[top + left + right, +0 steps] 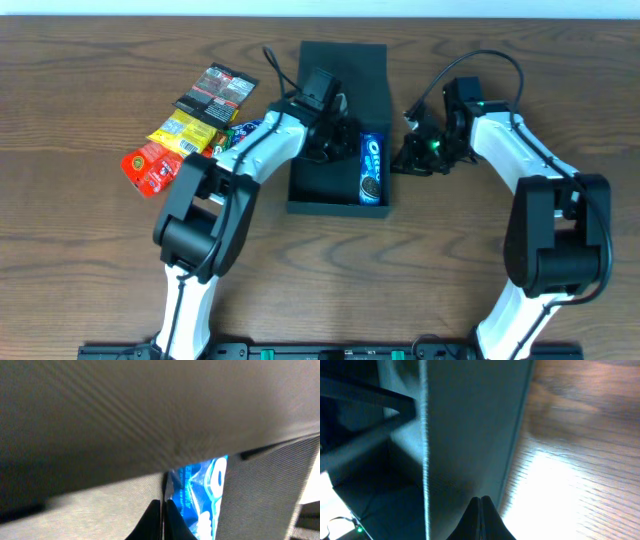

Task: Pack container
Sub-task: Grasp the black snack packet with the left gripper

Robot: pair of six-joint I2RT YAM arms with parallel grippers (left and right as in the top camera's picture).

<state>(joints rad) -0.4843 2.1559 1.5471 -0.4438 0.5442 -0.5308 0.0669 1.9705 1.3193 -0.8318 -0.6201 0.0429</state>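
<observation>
1. The container [318, 185] sits at the middle of the bench [90, 250]. It is a shallow, matte, dark teal-black box, roughly square.
2. Its flap lid [350, 65] lies open, folded back on the far side.
3. A blue Oreo packet [372, 168] lies lengthwise inside, against the right wall.
4. The left pincer [328, 140] is down inside the box, just left of that packet. From its wrist camera the fingertips meet with nothing between them, so it is closed and empty.
5. The right pincer [405, 158] is just outside the right wall, low over the wood, its fingertips also pressed together.
6. Several snack packets [185, 130] in black, yellow and red lie in a loose cluster left of the box.
</observation>
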